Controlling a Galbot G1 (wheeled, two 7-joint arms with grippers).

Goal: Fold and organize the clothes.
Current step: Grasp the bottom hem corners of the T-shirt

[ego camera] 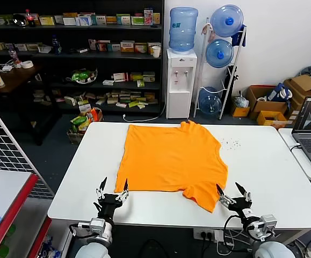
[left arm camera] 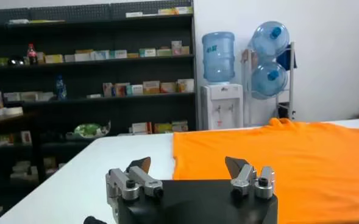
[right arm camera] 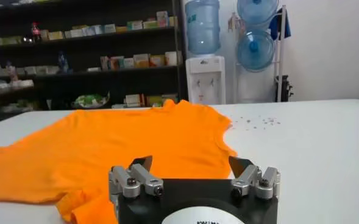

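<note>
Orange cotton shirt [ego camera: 171, 161]: light, limp, spread flat on surface [ego camera: 262, 177] just ahead of both claws. Left claw [ego camera: 111, 191] agape beside hem corner; right claw [ego camera: 233, 193] agape beside sleeve. Pinch hem corners.

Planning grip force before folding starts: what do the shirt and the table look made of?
Shirt: soft knit fabric, probably cotton, matte orange; it lies limp with small wrinkles and a rumpled sleeve. Table: smooth white hard top, likely laminate or coated board, matte to slightly glossy; which one cannot be told. Left gripper and right gripper hover open at the near edge.
</note>
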